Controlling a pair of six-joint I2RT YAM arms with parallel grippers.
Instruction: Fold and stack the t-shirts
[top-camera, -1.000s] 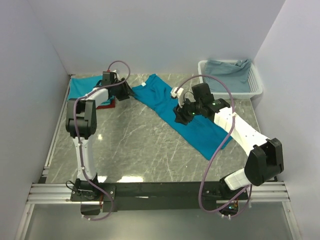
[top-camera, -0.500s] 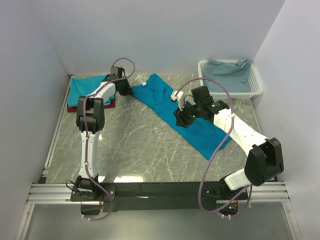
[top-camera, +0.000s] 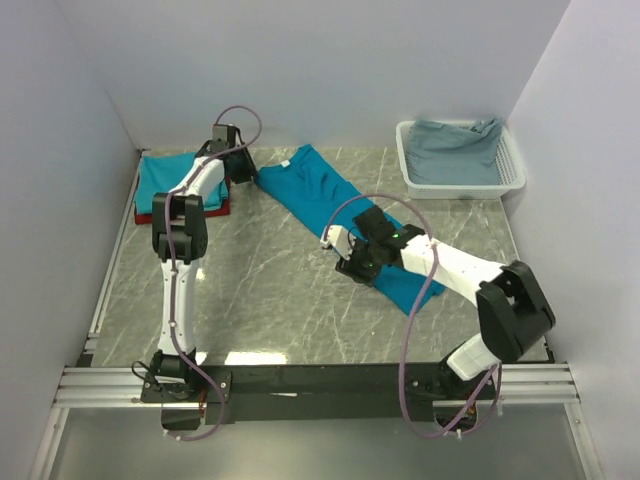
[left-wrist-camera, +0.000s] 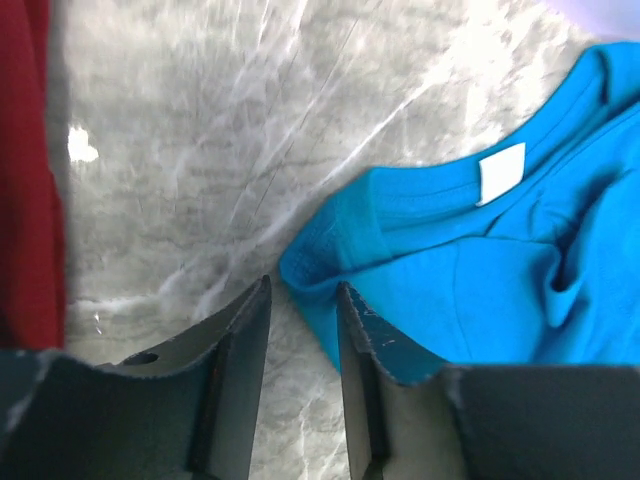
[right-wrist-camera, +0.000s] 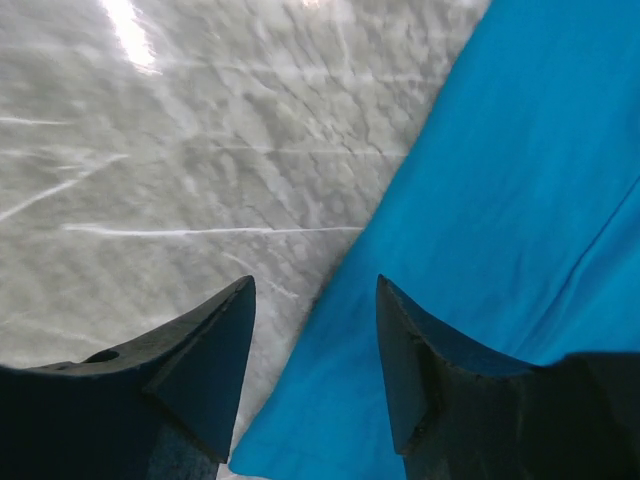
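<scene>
A white lattice basket (top-camera: 462, 189) sits far right on the marbled table (top-camera: 280, 285).

Left gripper (left-wrist-camera: 303, 286), right gripper (right-wrist-camera: 315, 282): jaws apart.

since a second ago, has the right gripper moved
Yes. The right gripper has shifted toward the near side of the table and a bit left, farther from the white basket, and is now over the teal t-shirt's left edge.

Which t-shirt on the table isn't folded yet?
The long teal-blue cloth t-shirt lying diagonally mid-table; the teal shirt and dark red shirt at left are folded.
</scene>
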